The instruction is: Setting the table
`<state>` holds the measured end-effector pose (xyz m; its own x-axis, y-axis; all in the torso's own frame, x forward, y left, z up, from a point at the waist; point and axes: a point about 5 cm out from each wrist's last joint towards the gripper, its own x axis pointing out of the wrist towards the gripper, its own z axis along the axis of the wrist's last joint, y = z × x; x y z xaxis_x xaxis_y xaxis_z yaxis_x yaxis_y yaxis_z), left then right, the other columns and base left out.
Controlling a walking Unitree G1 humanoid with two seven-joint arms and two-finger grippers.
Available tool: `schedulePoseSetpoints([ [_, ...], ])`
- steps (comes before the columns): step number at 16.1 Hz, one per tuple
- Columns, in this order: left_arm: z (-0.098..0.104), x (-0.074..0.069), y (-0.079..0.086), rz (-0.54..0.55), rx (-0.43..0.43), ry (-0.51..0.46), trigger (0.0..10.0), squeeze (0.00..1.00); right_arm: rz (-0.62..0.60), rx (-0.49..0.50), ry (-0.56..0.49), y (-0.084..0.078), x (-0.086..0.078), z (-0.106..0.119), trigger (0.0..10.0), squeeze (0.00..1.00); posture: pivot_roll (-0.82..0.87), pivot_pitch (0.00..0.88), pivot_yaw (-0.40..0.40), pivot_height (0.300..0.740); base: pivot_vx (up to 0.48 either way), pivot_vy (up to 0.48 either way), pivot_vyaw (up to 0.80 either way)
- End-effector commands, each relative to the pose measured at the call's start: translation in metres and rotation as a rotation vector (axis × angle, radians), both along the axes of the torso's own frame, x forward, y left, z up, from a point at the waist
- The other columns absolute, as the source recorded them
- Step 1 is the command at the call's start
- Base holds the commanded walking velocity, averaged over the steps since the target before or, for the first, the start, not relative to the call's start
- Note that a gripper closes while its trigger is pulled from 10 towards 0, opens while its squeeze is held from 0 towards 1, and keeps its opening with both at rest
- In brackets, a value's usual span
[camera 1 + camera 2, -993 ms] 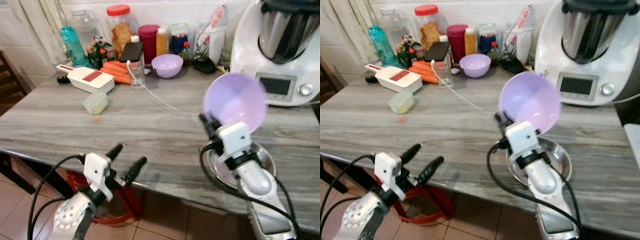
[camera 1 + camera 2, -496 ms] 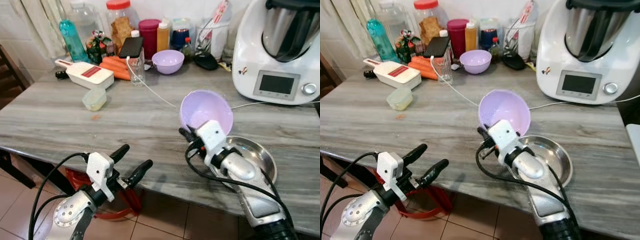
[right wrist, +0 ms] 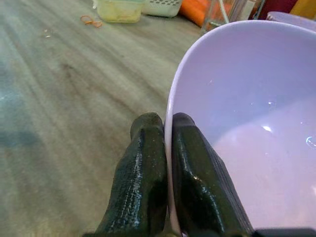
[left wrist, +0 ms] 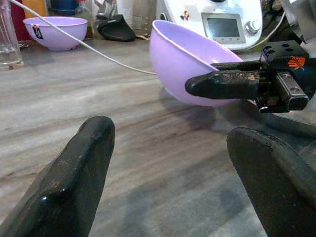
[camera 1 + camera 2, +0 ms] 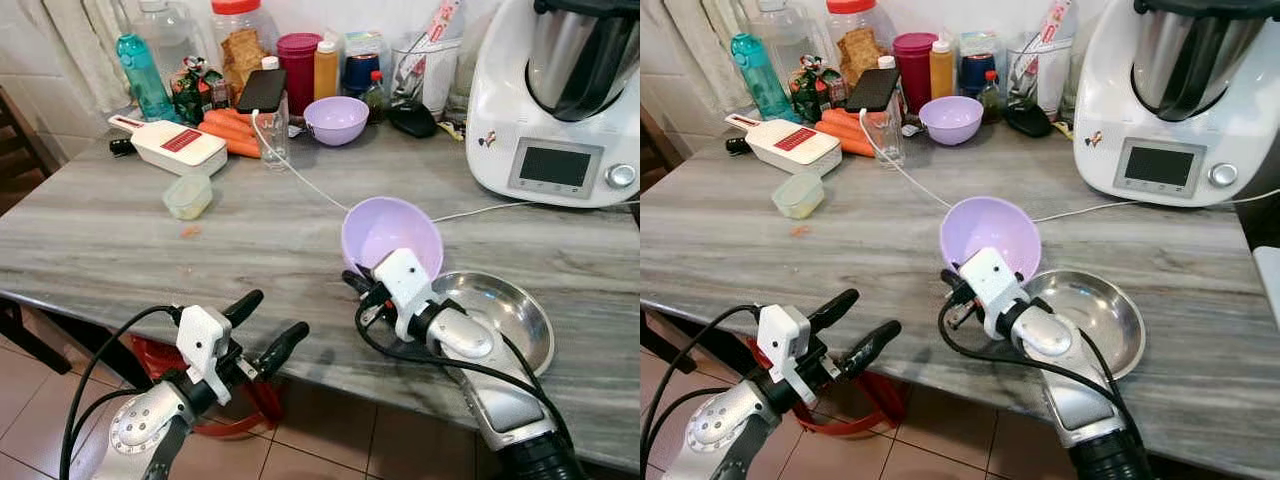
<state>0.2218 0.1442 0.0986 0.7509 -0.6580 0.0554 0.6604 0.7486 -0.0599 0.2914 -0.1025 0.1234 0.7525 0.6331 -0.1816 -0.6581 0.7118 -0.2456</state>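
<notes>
Bright, even indoor light; both eye views are sharp, with soft shadows on the grey worktop [image 5: 120,240]. The steel dish [image 5: 505,318] shows mild glare, and the purple bowl [image 3: 256,128] small highlights. In the left wrist view, the near black fingers [image 4: 74,187] are sharp.

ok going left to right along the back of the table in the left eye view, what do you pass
teal bottle → white slicer → carrots → phone → maroon container → small purple bowl → black mouse → white kitchen machine
</notes>
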Motion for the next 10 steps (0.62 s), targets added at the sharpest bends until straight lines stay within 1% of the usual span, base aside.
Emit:
schedulePoseSetpoints([
  [1, 0.0010, -0.0018, 0.0000, -0.015, 0.015, -0.002, 10.0, 0.00, 0.023, -0.006, 0.011, 0.0032, -0.0025, -0.0007, 10.0, 0.27, -0.07, 0.047, 0.079, 0.740, 0.000, 0.000, 0.00],
  [2, 0.0010, -0.0016, -0.0002, -0.015, 0.014, -0.002, 10.0, 0.00, 0.022, -0.007, 0.016, 0.0035, -0.0024, -0.0010, 10.0, 0.27, -0.07, 0.046, 0.080, 0.740, 0.000, 0.000, 0.00],
  [3, 0.0012, -0.0013, -0.0008, -0.017, 0.014, -0.002, 10.0, 0.00, 0.027, -0.006, 0.020, 0.0040, -0.0029, -0.0008, 10.0, 0.61, -0.07, 0.045, 0.081, 0.740, 0.000, 0.000, 0.00],
  [4, 0.0014, -0.0008, -0.0012, -0.019, 0.013, -0.002, 10.0, 0.00, 0.028, -0.005, 0.020, 0.0043, -0.0027, 0.0001, 10.0, 0.71, -0.07, 0.044, 0.084, 0.740, 0.000, 0.000, 0.00],
  [5, 0.0023, 0.0003, -0.0019, -0.023, 0.013, -0.004, 10.0, 0.00, 0.029, 0.003, 0.023, 0.0047, -0.0018, 0.0028, 10.0, 1.00, -0.07, 0.043, 0.086, 0.740, 0.000, 0.000, 0.00],
  [10, 0.0039, 0.0019, -0.0030, -0.033, 0.014, -0.003, 10.0, 0.00, 0.032, 0.027, 0.037, 0.0080, -0.0041, 0.0043, 10.0, 1.00, -0.07, 0.040, 0.090, 0.740, 0.000, 0.000, 0.00],
])
